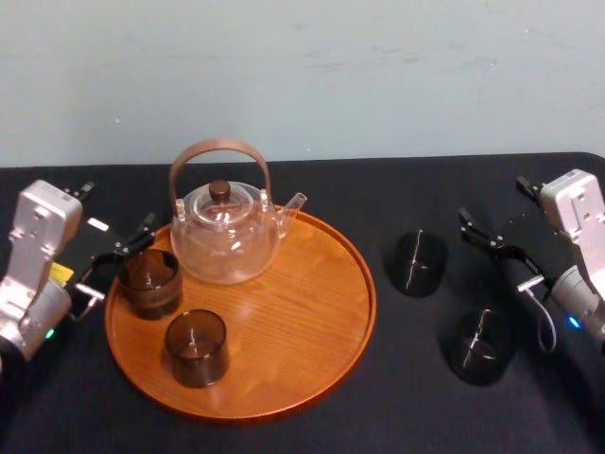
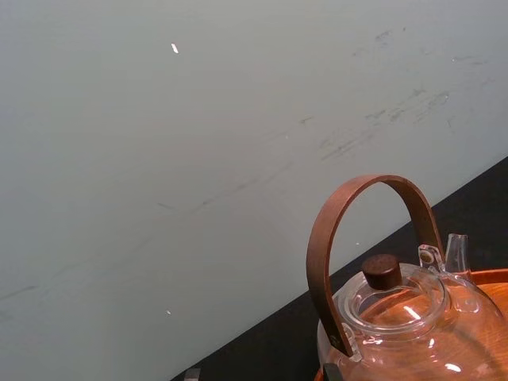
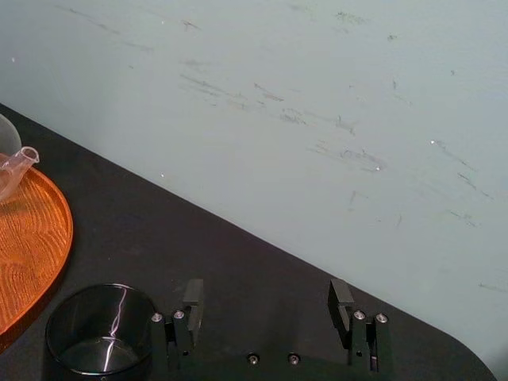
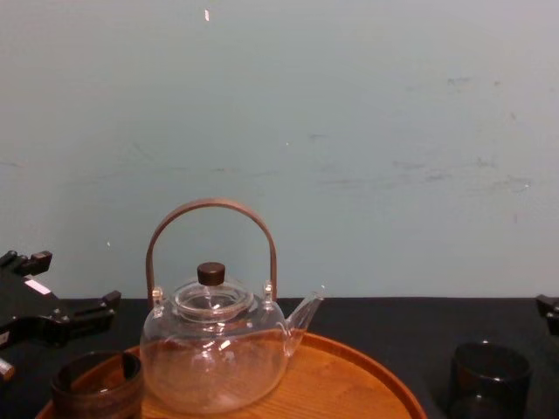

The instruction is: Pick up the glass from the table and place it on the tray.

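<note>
Right pincer open beside the glass; glass on the counter, outside the tray

The glass (image 1: pixel 419 263) stands upright on the black counter (image 1: pixel 397 411), to the right of the tray (image 1: pixel 302 312) and clear of its rim, with a second tumbler (image 1: pixel 482 345) nearer the robot. The right pincer (image 1: pixel 492 251) is just right of the glass, its jaws spread wide and holding nothing; in the right wrist view the glass (image 3: pixel 99 329) stands just outside one finger (image 3: pixel 193 292), not between the two. The left pincer (image 1: pixel 121 260) is at the tray's left edge, jaws apart, beside a thick-rimmed cup (image 1: pixel 149 282); contact cannot be told. The tray also carries a clear teapot (image 1: pixel 227 236) and another brown cup (image 1: pixel 196 347)
</note>
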